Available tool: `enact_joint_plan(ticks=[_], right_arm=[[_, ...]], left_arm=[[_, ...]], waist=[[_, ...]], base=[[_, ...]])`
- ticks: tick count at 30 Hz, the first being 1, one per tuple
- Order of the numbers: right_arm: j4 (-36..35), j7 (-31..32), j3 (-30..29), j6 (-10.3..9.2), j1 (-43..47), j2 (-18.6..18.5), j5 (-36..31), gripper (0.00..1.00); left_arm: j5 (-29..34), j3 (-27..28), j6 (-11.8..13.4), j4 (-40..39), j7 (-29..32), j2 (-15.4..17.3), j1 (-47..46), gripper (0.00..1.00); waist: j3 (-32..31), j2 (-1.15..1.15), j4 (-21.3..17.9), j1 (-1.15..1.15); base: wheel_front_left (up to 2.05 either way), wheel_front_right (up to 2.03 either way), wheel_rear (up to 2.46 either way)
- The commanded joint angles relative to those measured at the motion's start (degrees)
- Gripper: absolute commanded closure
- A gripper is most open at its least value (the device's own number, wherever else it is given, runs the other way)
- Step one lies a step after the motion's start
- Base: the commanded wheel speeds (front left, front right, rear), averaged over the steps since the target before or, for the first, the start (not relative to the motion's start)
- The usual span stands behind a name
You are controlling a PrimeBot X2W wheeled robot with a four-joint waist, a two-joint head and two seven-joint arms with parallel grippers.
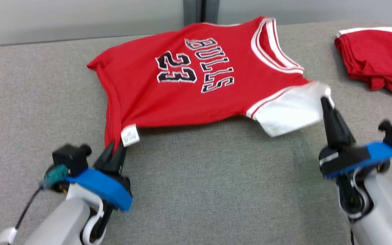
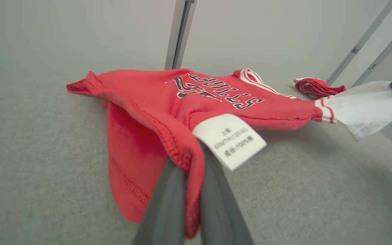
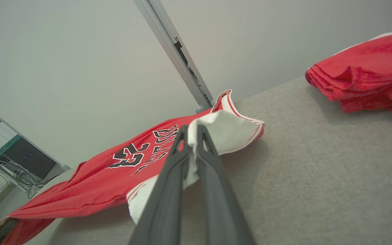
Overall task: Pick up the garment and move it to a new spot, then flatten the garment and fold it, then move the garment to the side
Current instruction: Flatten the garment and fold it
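Note:
The garment is a red jersey with white sleeves and black lettering, stretched over the grey table with its near edge lifted. My left gripper is shut on its red hem corner beside the white label; the left wrist view has that hem pinched between the two dark fingers. My right gripper is shut on the white sleeve, and the right wrist view has the sleeve cloth clamped between my fingers. The far part of the garment rests on the table.
A second red cloth lies bunched at the table's far right, also visible as a red pile. The grey fabric table top runs wide in front of the jersey. A pale wall with a metal post stands behind.

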Motion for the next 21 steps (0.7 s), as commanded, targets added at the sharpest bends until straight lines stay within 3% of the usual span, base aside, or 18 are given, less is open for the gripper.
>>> enact_joint_plan(ticks=[1, 12, 21], right_arm=[[-1.8, -0.1, -1.2, 0.03, 5.1, 0.6, 0.5, 1.0], [-11.1, 2.9, -8.5, 0.03, 25.4, 4.1, -3.3, 1.0], [-22.6, 9.8, -17.1, 0.03, 40.7, 10.7, -7.6, 1.0]], left_arm=[[0.2, 0.3, 0.6, -1.3, -0.2, 0.5, 3.6, 1.0], [0.1, 1.2, 1.3, -4.9, -0.3, 0.1, 15.4, 1.0], [0.2, 1.9, 1.9, -7.1, -0.3, 1.7, 22.2, 1.0]], waist=[[-1.5, 0.02, -0.6, 0.02], [-5.2, 0.02, 0.6, 0.02], [-7.0, 0.02, 1.1, 0.02]], base=[[0.0, 0.0, 0.0], [0.0, 0.0, 0.0], [0.0, 0.0, 0.0]])
